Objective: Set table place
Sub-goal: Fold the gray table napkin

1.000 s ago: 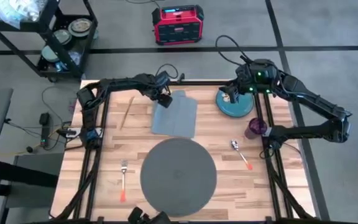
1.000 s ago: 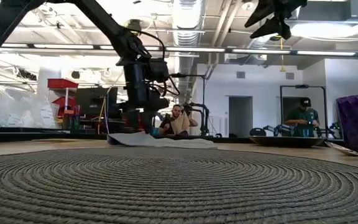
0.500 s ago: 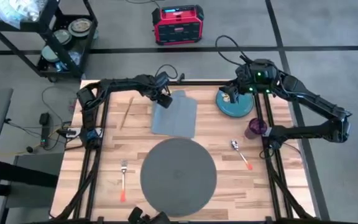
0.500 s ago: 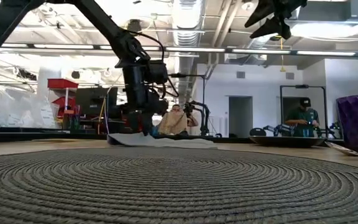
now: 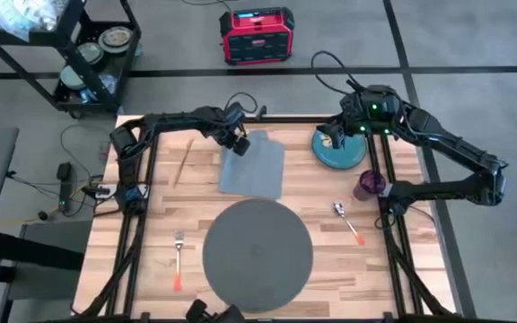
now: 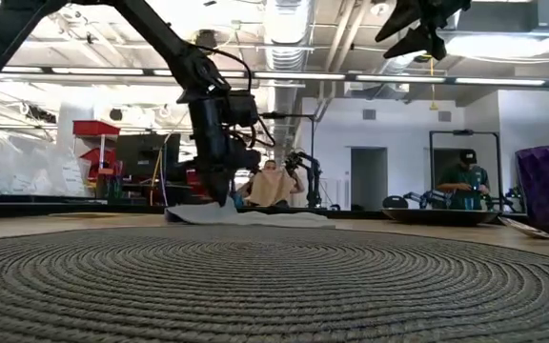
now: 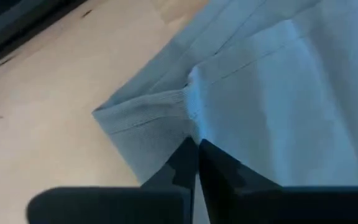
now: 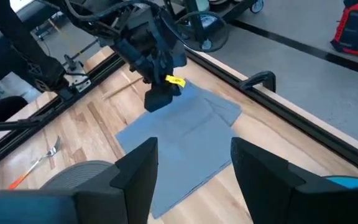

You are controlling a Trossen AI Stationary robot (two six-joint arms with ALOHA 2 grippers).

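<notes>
Napkin (image 7: 272,99) corner between closed left jaws

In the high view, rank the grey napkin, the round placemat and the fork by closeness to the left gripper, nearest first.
1. Grey napkin: the left gripper is shut on its far left corner.
2. Round placemat: near centre of the table, past the napkin.
3. Fork: near left, beside the placemat, slightly farther.

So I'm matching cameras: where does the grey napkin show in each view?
High: napkin upper centre.
Low: pale sheet beyond the placemat.
Left wrist: centre and right.
Right wrist: centre.
Shared landmark: left gripper at its corner.
</notes>
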